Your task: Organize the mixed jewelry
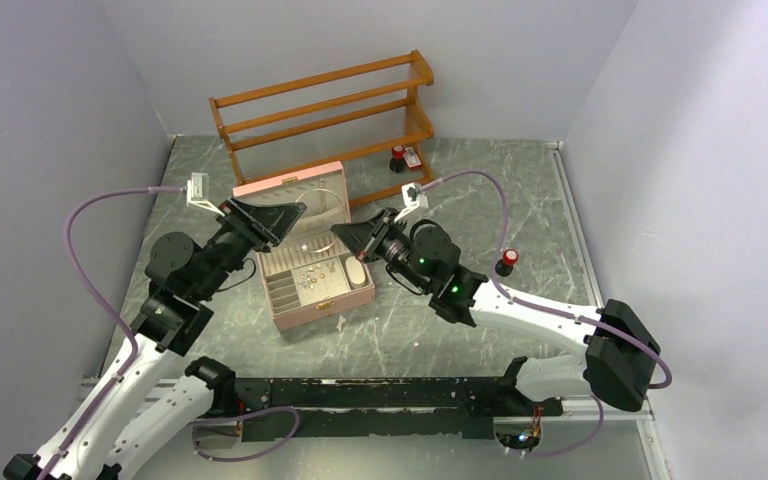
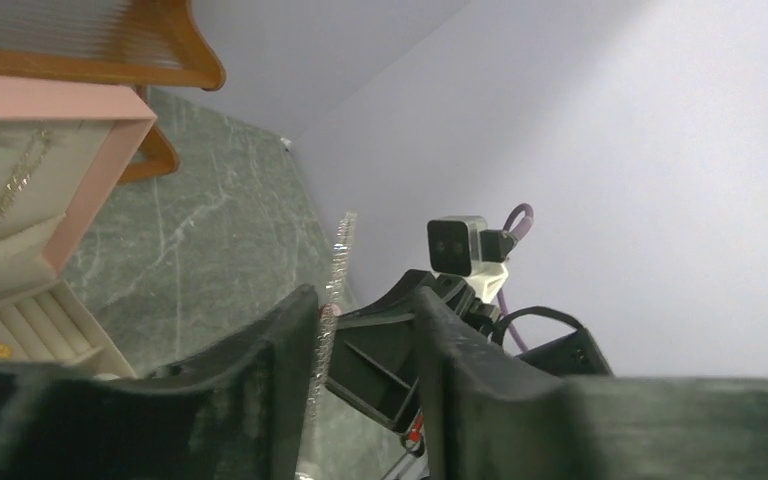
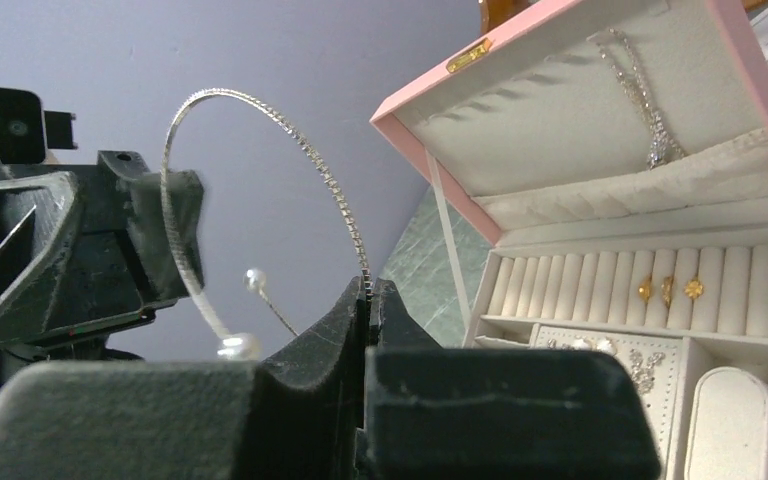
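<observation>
Right wrist view has the right fingers [image 3: 310,350] clenched on the middle of a thin silver bangle [image 3: 212,92], an open hoop that arcs up and over to finish in a pearl [image 3: 239,347]. A second pearl sits on a short wire just beside it. The hoop is held in the air above the pink box [image 1: 322,306], which stands open on the worktop [image 1: 520,200].

From the left wrist view the same bangle appears edge-on, lying close against one of the left fingers [image 2: 270,380]. These are spread apart and grip nothing. Whether the metal actually touches that finger I cannot tell.

Inside the box, gold earrings [image 3: 666,290] sit in the ring rolls, small silver pieces lie in the tray below them, and a necklace [image 3: 645,110] hangs in the lid.

The bangle looks very light and springy, so it will likely twist or slip in a pinch at a single point. Because the hoop is open, a hard squeeze across it could bend it out of shape. The pearls look the most fragile part. The safest hold seems to be on the plain wire well away from the pearl ends, with the flat of the pads across the band.
</observation>
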Action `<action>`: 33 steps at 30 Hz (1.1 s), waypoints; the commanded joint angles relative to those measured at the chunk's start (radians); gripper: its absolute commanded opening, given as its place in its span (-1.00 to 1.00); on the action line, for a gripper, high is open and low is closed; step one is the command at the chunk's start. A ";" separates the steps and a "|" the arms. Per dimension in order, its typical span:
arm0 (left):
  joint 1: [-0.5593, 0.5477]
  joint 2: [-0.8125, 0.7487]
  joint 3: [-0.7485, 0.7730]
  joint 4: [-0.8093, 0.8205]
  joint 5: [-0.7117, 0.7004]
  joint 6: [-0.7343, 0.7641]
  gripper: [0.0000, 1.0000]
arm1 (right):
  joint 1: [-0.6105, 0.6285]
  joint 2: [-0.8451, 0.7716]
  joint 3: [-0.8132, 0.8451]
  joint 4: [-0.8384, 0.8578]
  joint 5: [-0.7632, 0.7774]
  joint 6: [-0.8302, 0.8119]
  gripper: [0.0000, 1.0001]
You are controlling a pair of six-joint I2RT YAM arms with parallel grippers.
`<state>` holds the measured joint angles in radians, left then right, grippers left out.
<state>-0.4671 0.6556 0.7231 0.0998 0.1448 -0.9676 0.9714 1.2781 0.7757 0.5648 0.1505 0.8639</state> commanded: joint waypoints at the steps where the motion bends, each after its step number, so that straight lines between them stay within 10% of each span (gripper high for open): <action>1: 0.004 -0.036 0.008 -0.093 -0.094 0.052 0.15 | 0.000 0.004 0.051 -0.029 0.030 -0.108 -1.00; 11: 0.004 -0.112 0.051 -0.416 -0.364 0.171 0.74 | 0.000 0.095 0.167 -0.144 -0.074 -0.364 -1.00; 20: 0.004 -0.240 0.115 -0.500 -0.611 0.296 0.77 | 0.000 0.333 0.349 -0.220 -0.134 -0.490 -1.00; 33: 0.004 -0.255 0.114 -0.481 -0.594 0.345 0.77 | -0.006 0.560 0.583 -0.295 -0.105 -0.582 -1.00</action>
<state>-0.4671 0.4015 0.8349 -0.3939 -0.4385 -0.6537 0.9703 1.8099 1.3029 0.2871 0.0166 0.3264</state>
